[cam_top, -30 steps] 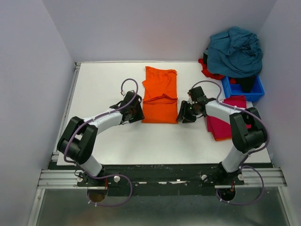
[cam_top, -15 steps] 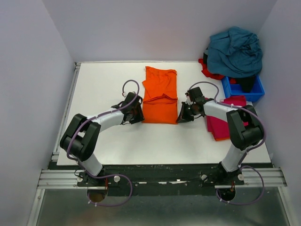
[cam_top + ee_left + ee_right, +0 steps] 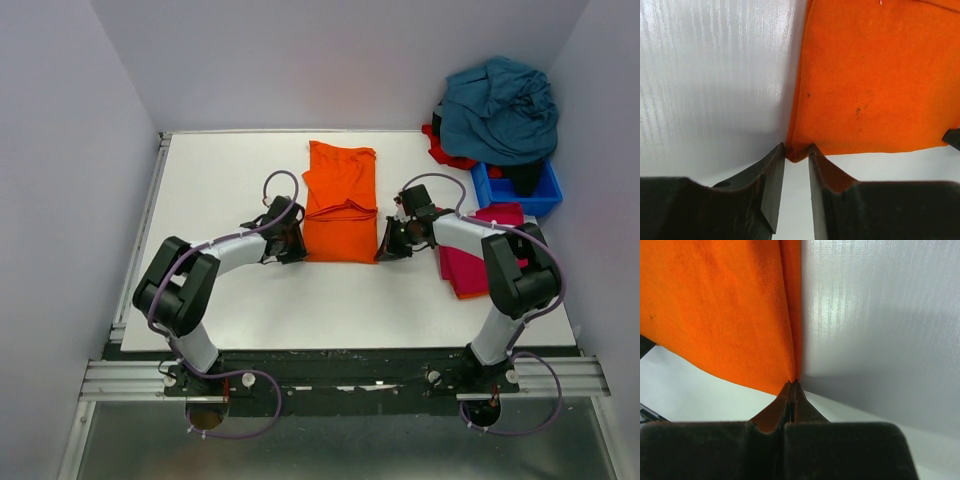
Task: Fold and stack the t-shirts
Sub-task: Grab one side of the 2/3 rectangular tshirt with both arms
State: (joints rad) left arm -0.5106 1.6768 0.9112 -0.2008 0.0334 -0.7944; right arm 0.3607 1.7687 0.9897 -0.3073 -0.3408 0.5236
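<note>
The orange t-shirt (image 3: 340,200) lies folded into a long strip in the middle of the white table (image 3: 220,180). My left gripper (image 3: 297,243) is at its near left corner. In the left wrist view the orange t-shirt (image 3: 875,75) has that corner between the tips of the left gripper (image 3: 796,147), whose jaws stand a narrow gap apart. My right gripper (image 3: 384,250) is at the near right corner. In the right wrist view the right gripper (image 3: 792,383) is shut on the edge of the orange t-shirt (image 3: 715,305). A folded magenta-red t-shirt (image 3: 480,255) lies to the right.
A crumpled teal-blue t-shirt (image 3: 500,110) is heaped at the back right, over a red t-shirt (image 3: 445,150). Below the heap stands a small blue bin (image 3: 520,190). White walls close the table in at the back and on both sides.
My right gripper has shut on the orange t-shirt's near right corner. The left jaws have narrowed around the near left corner, and the left arm has edged in slightly.
</note>
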